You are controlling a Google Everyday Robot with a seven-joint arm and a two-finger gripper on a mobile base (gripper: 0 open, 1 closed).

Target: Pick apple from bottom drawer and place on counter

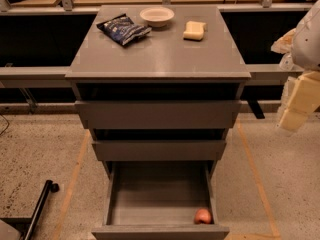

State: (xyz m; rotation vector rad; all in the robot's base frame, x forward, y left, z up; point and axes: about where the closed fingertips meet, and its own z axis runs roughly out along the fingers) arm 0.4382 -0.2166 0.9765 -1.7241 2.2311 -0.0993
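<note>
The apple (202,216) is small, round and reddish-orange. It lies in the front right corner of the bottom drawer (160,231), which is pulled open towards me. The counter (160,54) is the flat grey top of the cabinet. My gripper (296,109), pale yellow under a white arm, hangs at the right edge of the view. It is beside the cabinet higher than the counter top, well above and to the right of the apple. It holds nothing that I can see.
On the counter's far part lie a dark blue chip bag (123,30), a white bowl (157,16) and a pale yellow sponge (194,30). The two upper drawers (159,115) stand slightly out. A black bar (39,208) lies on the floor at the lower left.
</note>
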